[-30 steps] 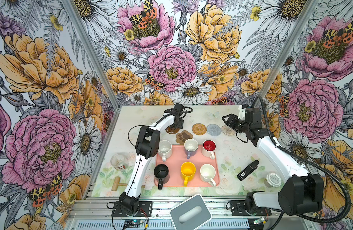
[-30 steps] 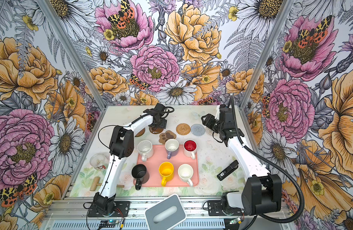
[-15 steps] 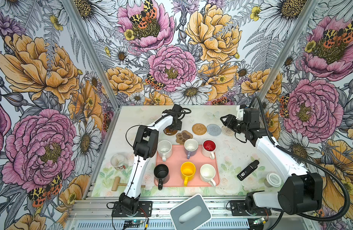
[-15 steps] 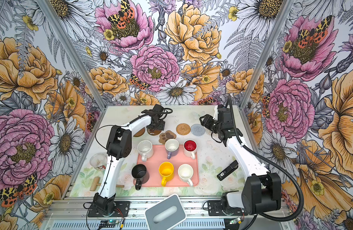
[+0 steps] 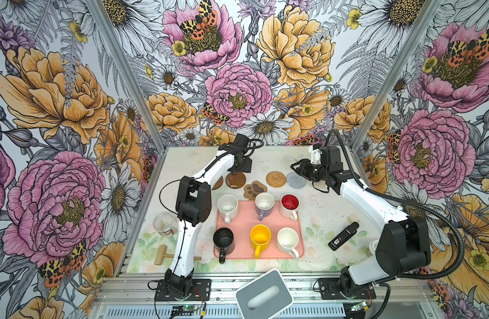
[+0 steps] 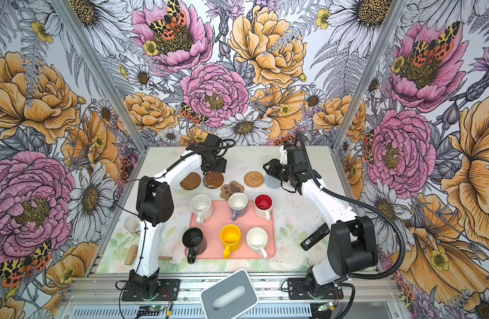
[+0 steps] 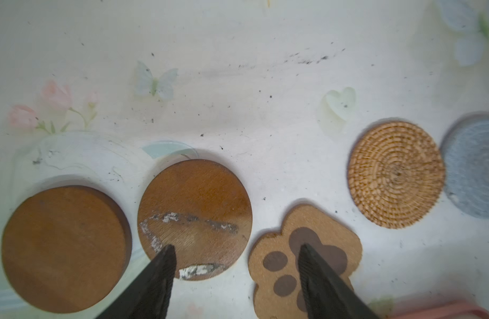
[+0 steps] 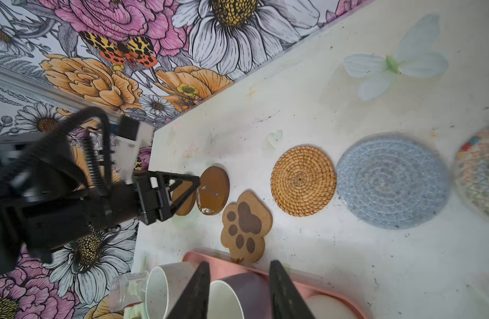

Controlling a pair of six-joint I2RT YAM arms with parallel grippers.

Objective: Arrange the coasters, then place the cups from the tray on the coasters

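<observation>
The left jaws stand partly open and empty, tips above the scratched brown disc [image 7: 193, 218] and the paw-print coaster [image 7: 331, 232], just beyond the far edge of the tray [image 5: 244, 219]. That arm arches forward with its wrist pointing down. The right jaws, narrower but also apart and empty, hover above the grey-blue coaster [image 5: 295, 180], forearm nearly level. Six coasters [image 5: 276, 178] line up behind the tray and six cups [image 5: 260, 239] sit on it. Since a second ago both jaws have narrowed, and the right has slid toward the middle.
</observation>
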